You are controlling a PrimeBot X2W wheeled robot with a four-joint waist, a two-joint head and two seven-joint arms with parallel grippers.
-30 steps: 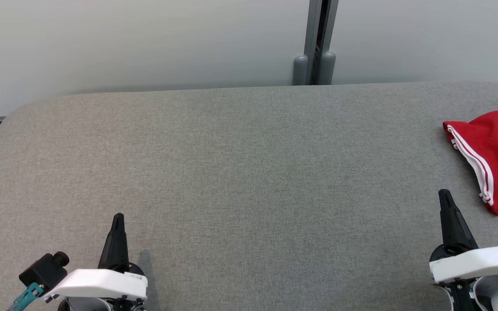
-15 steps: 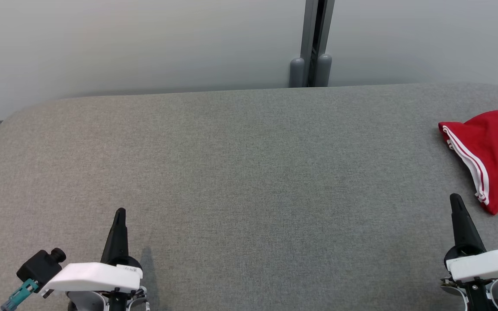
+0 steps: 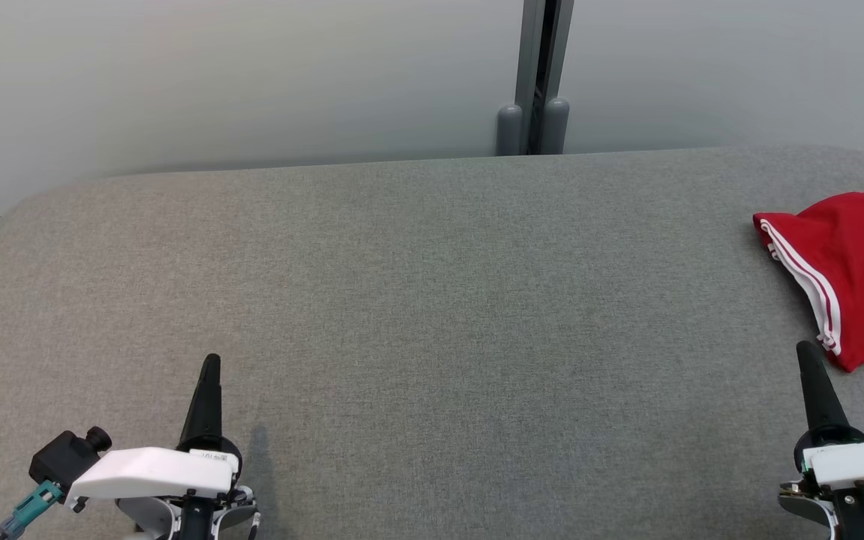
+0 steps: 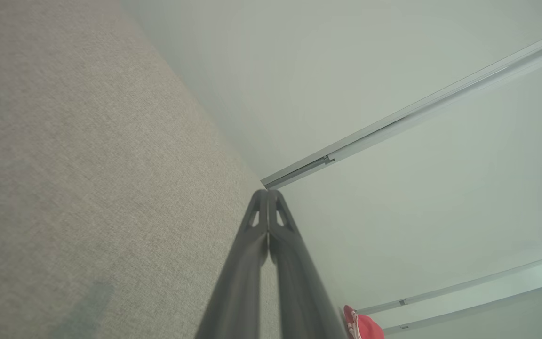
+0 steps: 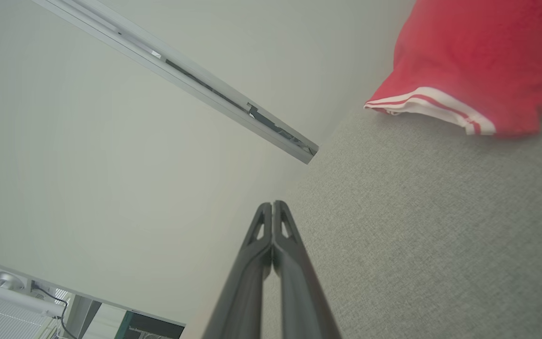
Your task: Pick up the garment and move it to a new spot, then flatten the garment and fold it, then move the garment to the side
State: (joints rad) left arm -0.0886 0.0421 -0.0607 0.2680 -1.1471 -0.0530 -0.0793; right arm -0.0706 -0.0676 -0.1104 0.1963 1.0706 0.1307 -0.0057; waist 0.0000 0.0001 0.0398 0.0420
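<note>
The garment point(image 3: 856, 262), red with white stripes, lies bundled at the right edge of the table point(image 3: 432, 300), so the flattening and folding steps are still to come. The left gripper point(image 3: 210, 364) and right gripper point(image 3: 805, 351) rest over the near edge with jaws closed on nothing; handling the garment would call for opening the right jaws at the striped hem. The small label on the left gripper's white housing is too small to read.

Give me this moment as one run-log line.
garment: red, bundled, right end of table | left end effector: shut, empty | right end effector: shut, empty, near garment, not touching
</note>
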